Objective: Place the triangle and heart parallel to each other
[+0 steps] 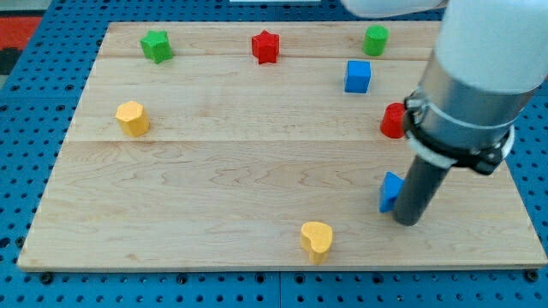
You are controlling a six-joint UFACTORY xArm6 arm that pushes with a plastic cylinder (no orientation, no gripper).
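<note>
A yellow heart block point(316, 239) lies near the view's bottom edge, right of centre. A blue triangle block point(390, 190) lies to its upper right, partly hidden behind my rod. My tip point(408, 221) rests on the board, touching the triangle's right side. The heart is about a hundred pixels to the left of my tip and slightly lower.
A red block point(392, 121) is partly hidden behind the arm at the right. A blue cube point(358, 76), a green cylinder point(375, 39), a red star point(266, 46) and a green star point(157, 45) lie along the top. A yellow hexagon point(132, 118) lies at the left. The wooden board point(214, 171) sits on a blue pegboard.
</note>
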